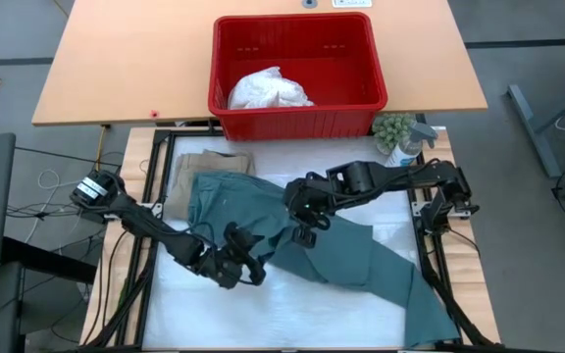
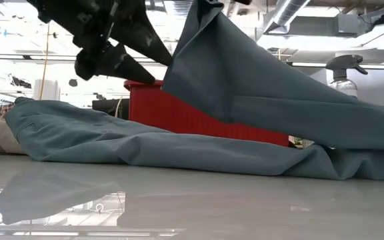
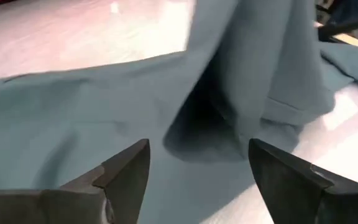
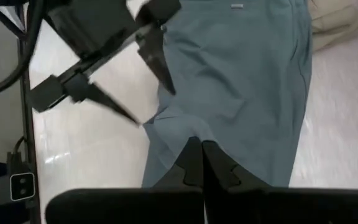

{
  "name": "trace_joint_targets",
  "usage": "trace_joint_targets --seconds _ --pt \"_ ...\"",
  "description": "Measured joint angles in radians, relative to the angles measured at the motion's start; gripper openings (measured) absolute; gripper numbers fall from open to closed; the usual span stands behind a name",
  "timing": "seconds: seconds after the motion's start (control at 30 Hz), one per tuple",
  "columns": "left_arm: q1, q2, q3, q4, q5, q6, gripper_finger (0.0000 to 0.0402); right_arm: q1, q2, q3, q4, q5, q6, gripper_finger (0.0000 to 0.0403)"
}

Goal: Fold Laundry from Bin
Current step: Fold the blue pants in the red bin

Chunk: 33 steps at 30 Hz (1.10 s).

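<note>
the right hand point(image 1: 307, 233), at the centre of the high view, is pinching the teal-green garment point(image 1: 341, 250) with fingers together, lifting a fold off the white tabletop point(image 1: 194, 314). the left hand point(image 1: 251, 257), lower left of centre, is hovering with fingers apart beside the cloth, holding nothing. the red bin point(image 1: 297, 108) is sitting at upper centre, holding the white garment point(image 1: 268, 90).

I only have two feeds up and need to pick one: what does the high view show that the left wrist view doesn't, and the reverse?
Only the high view: the red bin holding the white garment, the beige garment by the bin, a spray bottle, and the right pincer shut on the teal garment.
Only the left wrist view: the left pincer close up, standing open just short of a lifted fold.
Both: the teal garment spread on the table, and the left pincer.
</note>
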Motion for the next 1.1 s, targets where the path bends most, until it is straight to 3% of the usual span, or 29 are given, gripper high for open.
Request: trace_joint_targets --seconds 0.17,0.3,0.53,1.1 --pt "0.019 0.0 0.004 0.105 0.166 0.145 0.0294 -0.005 0.0 0.0 0.028 -0.024 -0.02 0.0014" --pt "0.025 0.0 0.035 0.029 0.216 0.12 0.0304 -0.005 0.0 0.0 0.04 -0.027 -0.024 0.0014" --pt "0.02 -0.038 0.103 -0.219 0.144 -0.001 0.0305 -0.01 0.0 0.0 0.041 -0.028 -0.039 0.0014" --pt "-0.006 -0.064 0.111 -0.248 -0.058 0.032 0.0305 -0.01 0.0 0.0 0.062 -0.028 -0.065 0.0014"
